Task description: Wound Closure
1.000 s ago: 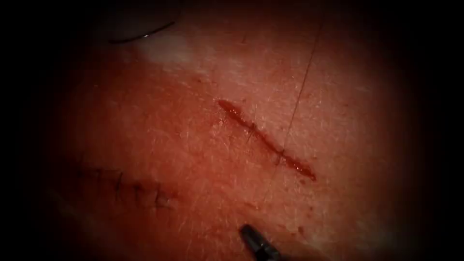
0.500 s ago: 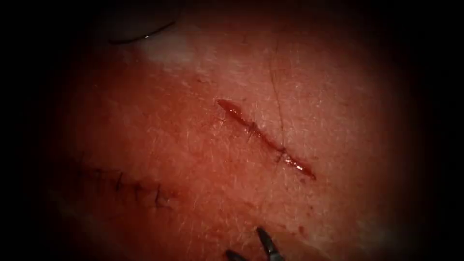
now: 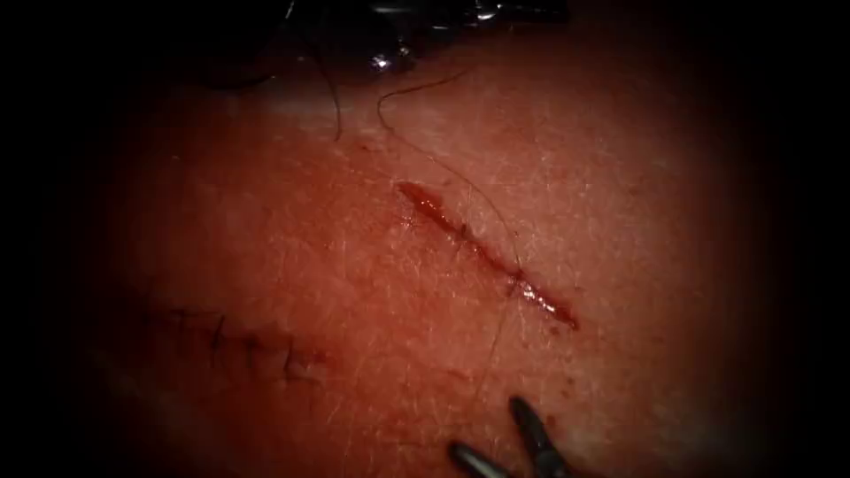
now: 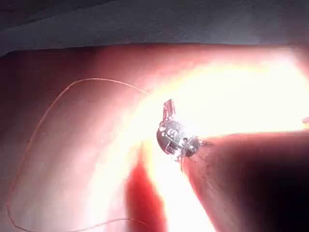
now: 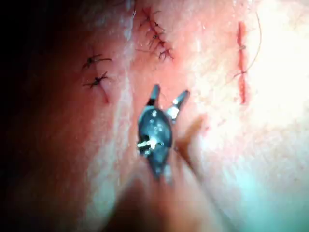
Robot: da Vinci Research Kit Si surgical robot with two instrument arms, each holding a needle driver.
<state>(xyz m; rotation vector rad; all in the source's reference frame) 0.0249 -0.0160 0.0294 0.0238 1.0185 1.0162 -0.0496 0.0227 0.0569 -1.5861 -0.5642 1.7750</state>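
Jaws of right tool (image 3: 509, 434) parted, empty — thread (image 3: 482, 199) apart.

Partly stitched cut in the tissue, thread lying loose across it

The reddish pork tissue (image 3: 266, 265) bears a slanted dark-red cut (image 3: 487, 257) wet with glossy red fluid (image 3: 540, 301) – two stitches cross it, and a thin dark thread (image 3: 443, 168) curls slack from the lower stitch toward the upper left; a curved needle can be made out at the upper left
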